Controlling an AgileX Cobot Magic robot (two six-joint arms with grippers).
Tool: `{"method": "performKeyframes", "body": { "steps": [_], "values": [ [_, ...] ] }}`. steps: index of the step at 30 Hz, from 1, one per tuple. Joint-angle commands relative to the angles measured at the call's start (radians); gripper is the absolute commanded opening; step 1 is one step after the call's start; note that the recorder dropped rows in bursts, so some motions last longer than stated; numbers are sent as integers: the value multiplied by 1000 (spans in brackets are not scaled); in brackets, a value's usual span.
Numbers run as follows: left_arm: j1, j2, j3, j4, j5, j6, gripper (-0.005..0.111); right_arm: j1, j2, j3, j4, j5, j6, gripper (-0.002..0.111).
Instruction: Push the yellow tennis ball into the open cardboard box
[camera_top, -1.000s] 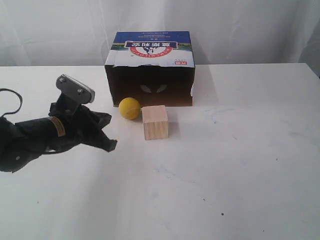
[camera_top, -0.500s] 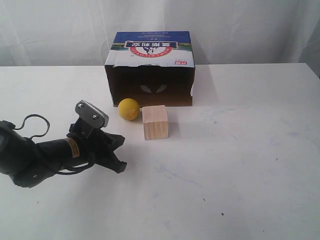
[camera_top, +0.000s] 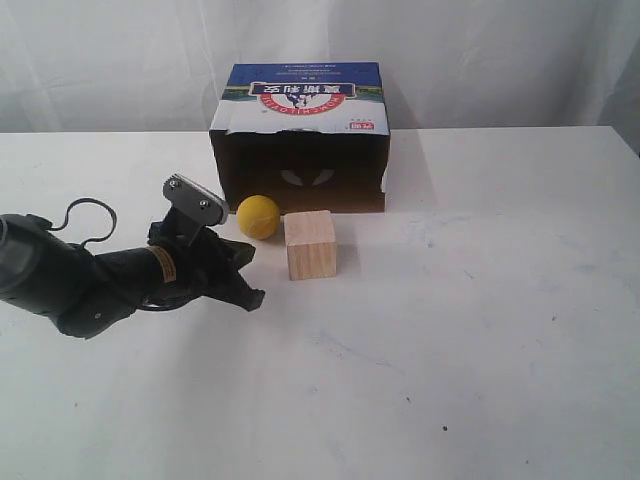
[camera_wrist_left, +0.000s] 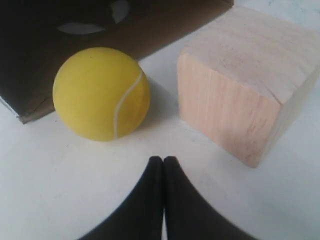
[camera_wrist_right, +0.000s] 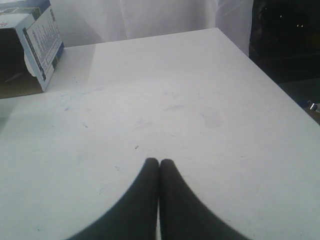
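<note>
The yellow tennis ball rests on the white table just in front of the open cardboard box, at the left part of its dark opening. My left gripper is shut with nothing in it, low over the table a short way in front of the ball and apart from it. Its tips point at the gap between ball and wooden cube. My right gripper is shut and empty over bare table; it does not show in the exterior view.
A pale wooden cube stands right of the ball, close to it, in front of the box. The box corner shows in the right wrist view. The table's right edge drops off to a dark floor.
My left arm has swung down and to the right across the table, bringing the shut gripper closer to the ball. Ball, cube and box have not moved.
</note>
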Motion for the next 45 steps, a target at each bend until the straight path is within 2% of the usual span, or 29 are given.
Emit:
{"method": "performKeyframes", "body": {
  "steps": [1, 5, 10, 16, 19, 23, 28, 36, 45],
  "values": [
    [0, 33, -15, -1, 16, -8, 0, 3, -4, -1, -1, -5, -2, 0],
    [0, 59, -15, -32, -18, 7, 0, 3, -4, -1, -1, -5, -2, 0],
    [0, 109, -43, -141, -84, 97, 0, 3, -4, -1, -1, -5, -2, 0],
    [0, 221, -262, -123, -126, 49, 0, 3, -4, -1, -1, -5, -2, 0],
    [12, 225, -353, -186, -167, 50, 0, 3, -4, -1, -1, -5, -2, 0],
    [57, 169, -391, -175, -119, 47, 0, 3, -4, -1, -1, -5, -2, 0],
    [111, 98, -391, 21, 64, -62, 0, 3, -4, -1, -1, -5, -2, 0],
    [120, -7, -269, 66, 20, -84, 0, 3, -4, -1, -1, -5, -2, 0],
    [120, -95, 7, 38, 69, -133, 0, 3, -4, -1, -1, -5, -2, 0]
  ]
}}
